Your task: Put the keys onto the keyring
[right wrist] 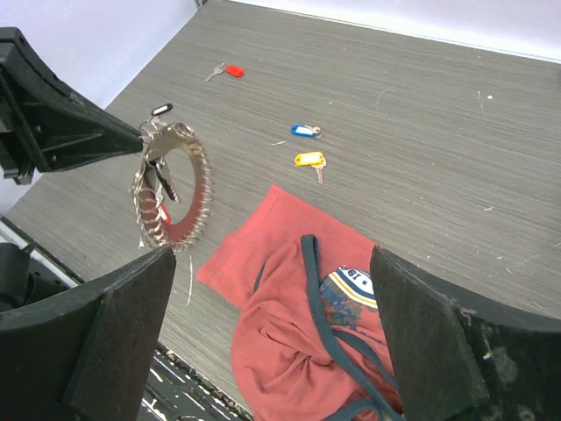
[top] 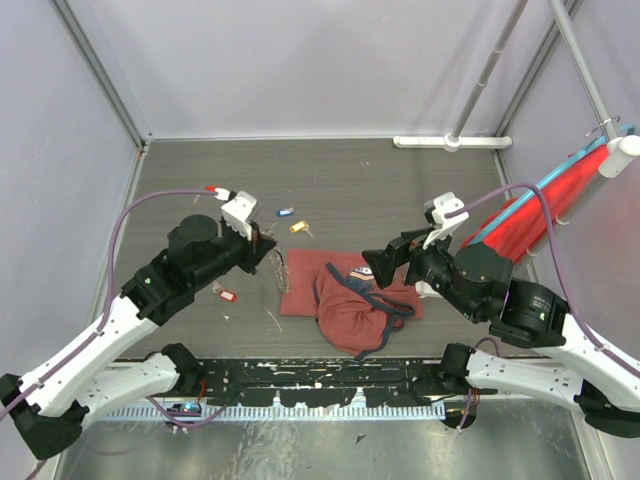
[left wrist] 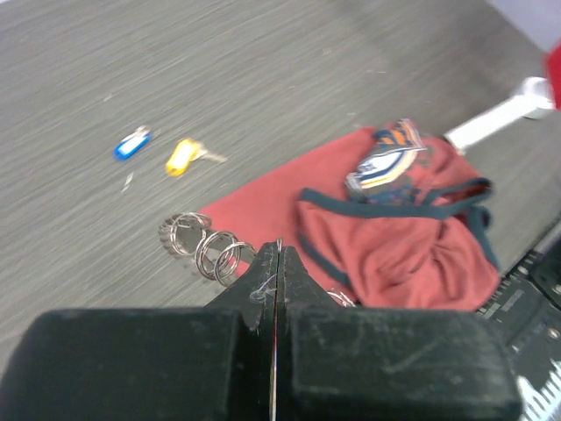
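My left gripper (top: 266,250) is shut on the wire of the keyring (top: 280,270), a ring of coiled silvery wire that hangs upright from its tips just left of the red cloth. In the left wrist view the jaws (left wrist: 279,252) are pressed together on the thin wire, with ring coils (left wrist: 209,247) beside them. The right wrist view shows the keyring (right wrist: 171,197) hanging from those fingers (right wrist: 79,136). Loose keys lie on the table: red (top: 212,189), blue (top: 285,212), yellow (top: 298,227), a red tag (top: 226,294) and a black one (right wrist: 160,110). My right gripper (top: 372,268) is open and empty above the cloth bag.
A dark-red cloth bag (top: 350,300) with a dark drawstring and a printed badge lies crumpled in the middle. It lies well below my right gripper's fingers (right wrist: 114,342). A black perforated strip (top: 320,380) runs along the near edge. Enclosure walls stand on three sides.
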`<move>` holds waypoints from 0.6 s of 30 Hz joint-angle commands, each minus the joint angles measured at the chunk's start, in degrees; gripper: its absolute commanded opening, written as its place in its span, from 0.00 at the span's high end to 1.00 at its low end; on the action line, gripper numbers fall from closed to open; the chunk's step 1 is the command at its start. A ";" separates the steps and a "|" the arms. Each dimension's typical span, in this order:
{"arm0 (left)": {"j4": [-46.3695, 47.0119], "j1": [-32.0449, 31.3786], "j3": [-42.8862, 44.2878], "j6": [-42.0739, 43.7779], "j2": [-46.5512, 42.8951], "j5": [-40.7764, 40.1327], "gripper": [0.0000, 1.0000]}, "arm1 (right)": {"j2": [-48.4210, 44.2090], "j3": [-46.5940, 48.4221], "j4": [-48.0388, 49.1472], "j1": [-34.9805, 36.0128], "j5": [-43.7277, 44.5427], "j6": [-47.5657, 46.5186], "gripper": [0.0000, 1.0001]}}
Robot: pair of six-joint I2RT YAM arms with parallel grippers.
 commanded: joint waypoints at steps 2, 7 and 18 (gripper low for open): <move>-4.09 7.24 -1.66 -2.74 0.65 -2.45 1.00 | 0.34 -0.04 1.25 0.01 2.58 2.38 0.00; -7.07 10.65 -1.92 -3.93 5.82 -5.26 1.00 | -1.15 -0.27 1.12 0.02 2.40 2.60 0.00; -10.56 11.64 3.21 -3.45 21.23 -3.73 0.99 | -2.39 -0.89 -0.59 0.03 1.36 2.90 0.00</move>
